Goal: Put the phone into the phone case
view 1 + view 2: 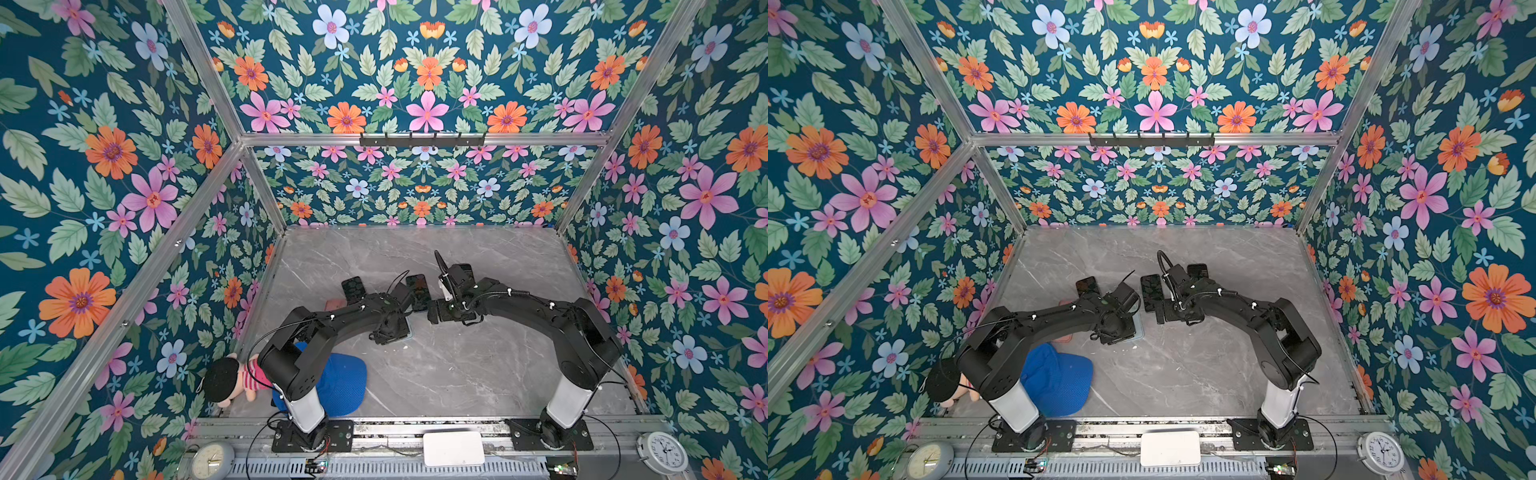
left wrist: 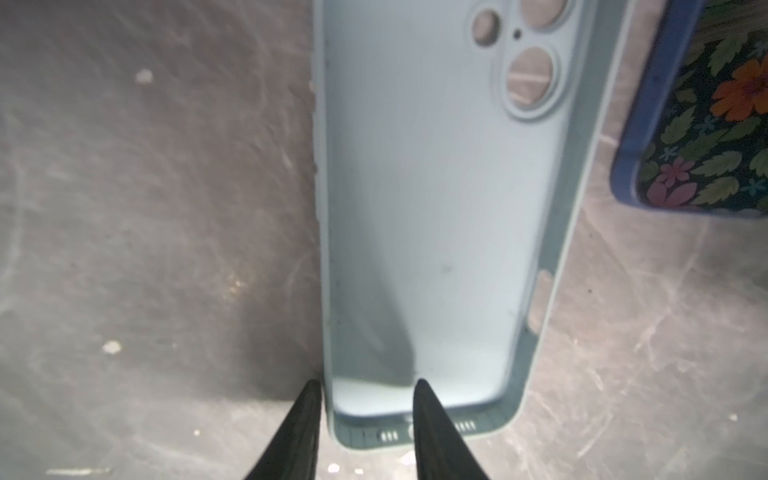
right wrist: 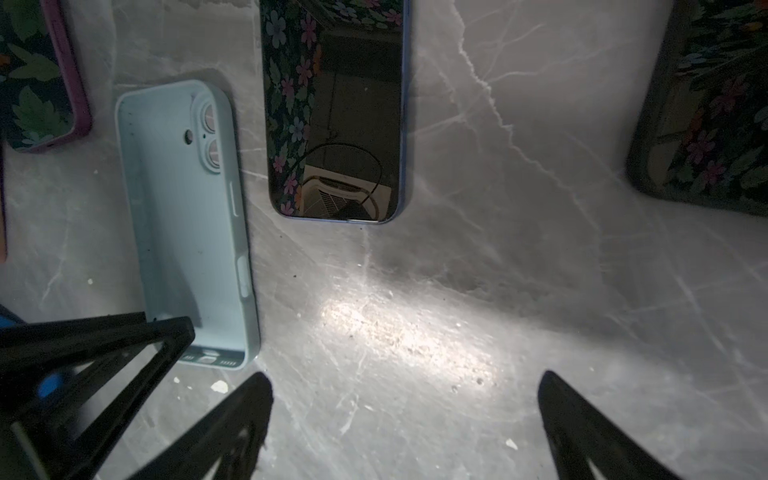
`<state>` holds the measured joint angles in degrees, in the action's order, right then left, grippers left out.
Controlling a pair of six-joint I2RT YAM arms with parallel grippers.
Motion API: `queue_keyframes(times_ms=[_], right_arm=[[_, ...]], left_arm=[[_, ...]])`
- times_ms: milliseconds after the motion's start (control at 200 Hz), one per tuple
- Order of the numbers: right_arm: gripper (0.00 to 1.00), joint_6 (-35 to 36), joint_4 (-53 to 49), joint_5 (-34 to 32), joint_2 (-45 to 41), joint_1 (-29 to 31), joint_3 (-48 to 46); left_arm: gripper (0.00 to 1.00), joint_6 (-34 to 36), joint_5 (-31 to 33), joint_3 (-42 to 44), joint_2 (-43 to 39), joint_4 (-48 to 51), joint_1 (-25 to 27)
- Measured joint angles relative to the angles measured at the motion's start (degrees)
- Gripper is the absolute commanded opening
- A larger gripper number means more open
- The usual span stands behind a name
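The phone case [image 2: 432, 208] is pale blue and lies open side up on the marble table [image 3: 540, 270]. It is empty. My left gripper [image 2: 368, 382] stands open over one end corner of the case [image 3: 187, 208]: one finger is outside the side wall, the other inside the shell, with a wide gap between them. In both top views the left arm hides nearly all of the case. The phone [image 3: 336, 116] has a blue rim and a dark screen, and it lies face up beside the case [image 1: 417, 291]. My right gripper [image 3: 405, 386] is wide open over bare table, short of the phone, holding nothing.
A phone in a pink case [image 3: 41, 83] lies beyond the blue case. A phone in a dark case [image 3: 706, 124] lies on the other side. In a top view, another phone [image 1: 353, 289], a blue cap [image 1: 345, 384] and a doll [image 1: 230, 380] sit on the left.
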<state>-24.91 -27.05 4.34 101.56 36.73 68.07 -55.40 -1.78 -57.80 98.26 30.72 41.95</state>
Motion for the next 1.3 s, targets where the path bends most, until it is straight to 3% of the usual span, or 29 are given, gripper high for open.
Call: queue_keyframes(times_ms=[150,685,1015,1235,1300], right_arm=[[0.99,0.0,0.09,0.0,-0.04,0.02,-0.17],[0.99,-1.03,0.11,0.17,0.66,0.02,1.62],[0.99,-1.46,-1.77,-0.44,7.93,0.02,10.99],[0.99,-1.46,-3.89,-0.5,15.21,0.02,19.02],[0.99,-1.46,-4.5,-0.76,16.7,0.02,20.83]], left_arm=[[0.39,-0.13,-0.02,-0.74,0.0,0.13,0.07],[0.59,2.21,0.02,-2.78,-3.37,0.61,-0.46],[0.75,7.82,-0.76,-4.2,-2.19,-2.67,-9.44],[0.99,10.93,-2.82,-2.84,-2.69,-4.74,-15.37],[1.0,11.78,-3.56,-2.51,-2.71,-5.03,-16.41]])
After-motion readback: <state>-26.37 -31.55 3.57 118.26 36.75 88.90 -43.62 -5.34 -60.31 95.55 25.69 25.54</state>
